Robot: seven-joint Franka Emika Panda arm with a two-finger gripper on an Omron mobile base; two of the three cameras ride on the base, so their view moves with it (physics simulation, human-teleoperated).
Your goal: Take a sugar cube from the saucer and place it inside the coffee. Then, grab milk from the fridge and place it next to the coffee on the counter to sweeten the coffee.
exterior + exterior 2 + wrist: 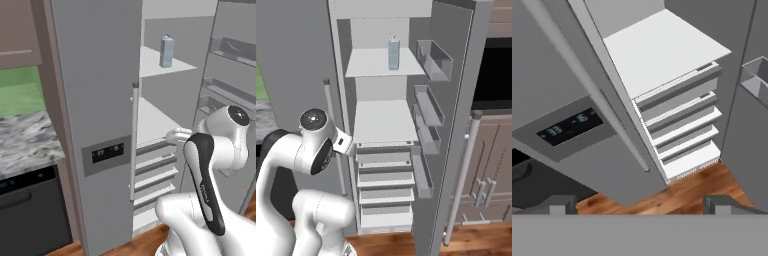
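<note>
Milk (394,52) alone on open fridge's (95,100) upper shelf (381,64).

Open fridge (381,125) interior: the milk (394,53) stands alone on the upper shelf (376,65), free room all around it. Right, door bins (431,112) narrow the opening; left, the closed door's bar handle (135,142).

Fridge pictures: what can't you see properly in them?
- Small pale blue-grey milk carton on the upper white shelf: too small in both base views to read any print.
- Tall grey stainless-steel fridge: its top is cut off by the left base view's edge.
- Small dark display panel: its figures are blurred in the left base view.
- Open gripper: just the two dark tips rise at the hand view's bottom edge.
</note>
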